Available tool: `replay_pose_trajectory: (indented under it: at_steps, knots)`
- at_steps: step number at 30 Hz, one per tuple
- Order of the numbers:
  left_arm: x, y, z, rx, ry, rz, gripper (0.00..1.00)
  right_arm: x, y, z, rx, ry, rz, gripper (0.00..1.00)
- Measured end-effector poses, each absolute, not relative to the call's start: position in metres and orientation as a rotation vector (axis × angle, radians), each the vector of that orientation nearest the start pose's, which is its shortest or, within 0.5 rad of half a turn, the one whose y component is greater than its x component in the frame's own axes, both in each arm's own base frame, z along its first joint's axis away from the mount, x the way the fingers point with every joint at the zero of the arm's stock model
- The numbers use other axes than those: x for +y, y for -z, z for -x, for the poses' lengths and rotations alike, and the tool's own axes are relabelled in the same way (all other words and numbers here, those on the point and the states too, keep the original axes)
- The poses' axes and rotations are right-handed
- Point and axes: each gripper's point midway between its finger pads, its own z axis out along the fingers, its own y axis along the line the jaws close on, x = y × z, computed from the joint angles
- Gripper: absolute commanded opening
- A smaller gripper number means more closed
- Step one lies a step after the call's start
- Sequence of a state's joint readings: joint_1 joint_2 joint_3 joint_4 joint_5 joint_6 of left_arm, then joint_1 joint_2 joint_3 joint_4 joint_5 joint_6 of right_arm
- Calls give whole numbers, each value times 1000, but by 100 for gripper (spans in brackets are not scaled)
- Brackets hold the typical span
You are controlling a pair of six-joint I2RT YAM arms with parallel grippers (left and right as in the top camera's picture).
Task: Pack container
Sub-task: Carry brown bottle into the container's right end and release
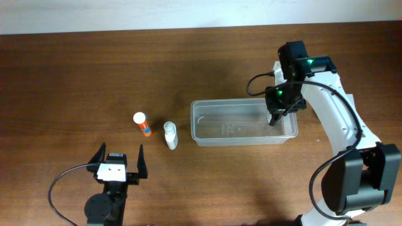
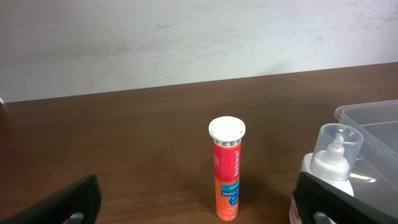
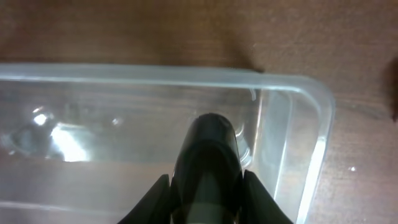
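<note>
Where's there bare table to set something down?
Bare wood: the far strip behind the container, and left of the orange tube. Crowded: tube and white bottle stand close by the container's left end; the right gripper, holding a dark item, fills its right end.

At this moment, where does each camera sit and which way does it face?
Overhead: above the table, looking down at a slant; both the left gripper and right gripper show.
Left wrist: low, facing level at orange tube and white bottle; own fingers frame it.
Right wrist: looking down into the container; own fingers flank a dark cylinder.
Shared: all three see the container.
</note>
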State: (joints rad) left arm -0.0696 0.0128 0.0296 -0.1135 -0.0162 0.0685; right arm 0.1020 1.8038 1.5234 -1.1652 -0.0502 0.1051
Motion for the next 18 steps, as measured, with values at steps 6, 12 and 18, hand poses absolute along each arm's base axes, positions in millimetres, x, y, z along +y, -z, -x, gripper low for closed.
replay_pose_trajectory:
  at_steps: [6,12,18]
  knots:
    - [-14,-157,-244,1664,-13,-103,99,38,-107,-367,2996,-46,-14,26]
    - [-14,-157,-244,1664,-13,-103,99,26,-103,-367,2999,-41,-59,26]
    - [-14,-157,-244,1664,-13,-103,99,25,-94,-370,3012,-44,-66,27]
